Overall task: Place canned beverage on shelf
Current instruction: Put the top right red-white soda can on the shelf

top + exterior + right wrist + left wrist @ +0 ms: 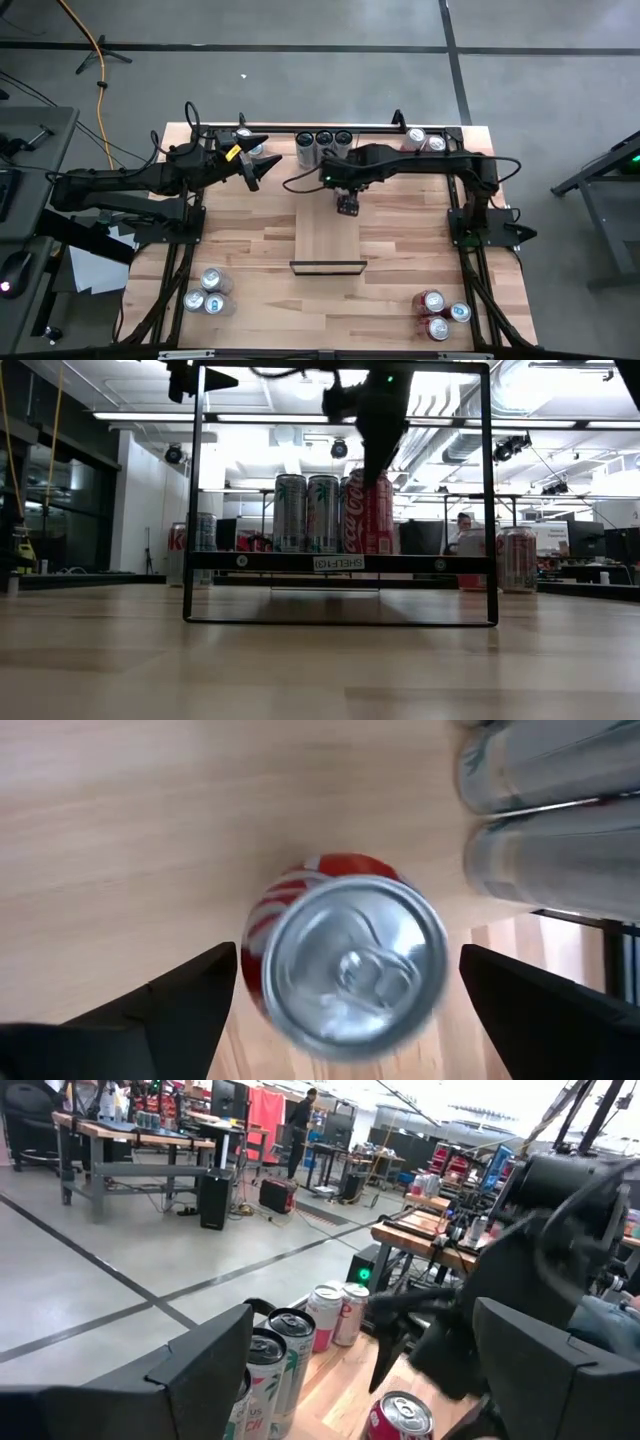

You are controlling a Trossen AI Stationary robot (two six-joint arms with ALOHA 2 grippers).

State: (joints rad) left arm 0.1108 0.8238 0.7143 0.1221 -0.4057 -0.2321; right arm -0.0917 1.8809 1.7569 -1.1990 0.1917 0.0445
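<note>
A red can (345, 965) stands upright on the shelf, a pale wood panel (328, 240) with a black edge bar (328, 266) at its near end. The can also shows in the low view (368, 515). My right gripper (348, 970) is open right above the can, pointing down, with one finger on each side of it and clear of it. In the high view the gripper (348, 206) hides the can. My left gripper (255, 168) is open and empty, raised over the table's far left part.
Three silver cans (323, 146) stand on the shelf's far end. More cans stand at the far right (425, 140), far left (245, 140), near left (208, 292) and near right (438, 312). A black frame (490, 490) carries the shelf.
</note>
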